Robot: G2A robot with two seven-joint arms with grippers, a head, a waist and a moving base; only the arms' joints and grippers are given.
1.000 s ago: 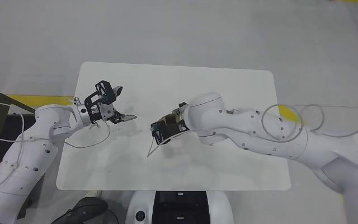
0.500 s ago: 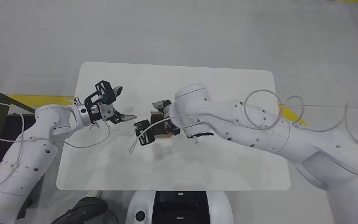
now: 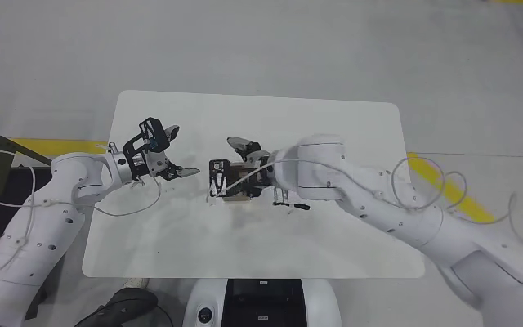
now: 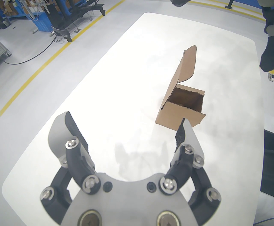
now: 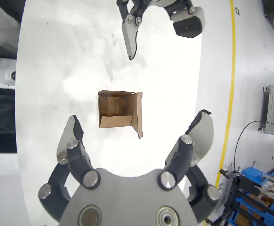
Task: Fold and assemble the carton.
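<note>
On the tabletop (image 4: pixel 128 64) stands a carton (image 4: pixel 182 102), lid flap raised. Left gripper (image 4: pixel 125 116) and right gripper (image 5: pixel 139 114): fingers spread wide, empty.

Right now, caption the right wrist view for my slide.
Open right gripper over the open carton on the table, with the open left gripper beyond it.

Industrial workshop, grey floor (image 3: pixel 245 41), yellow floor lines (image 5: pixel 231 64), blue storage racks (image 4: pixel 41 20)

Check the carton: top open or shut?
Open. The carton has its lid flap standing up beside the mouth, and the right wrist view looks straight down into its brown inside.
</note>
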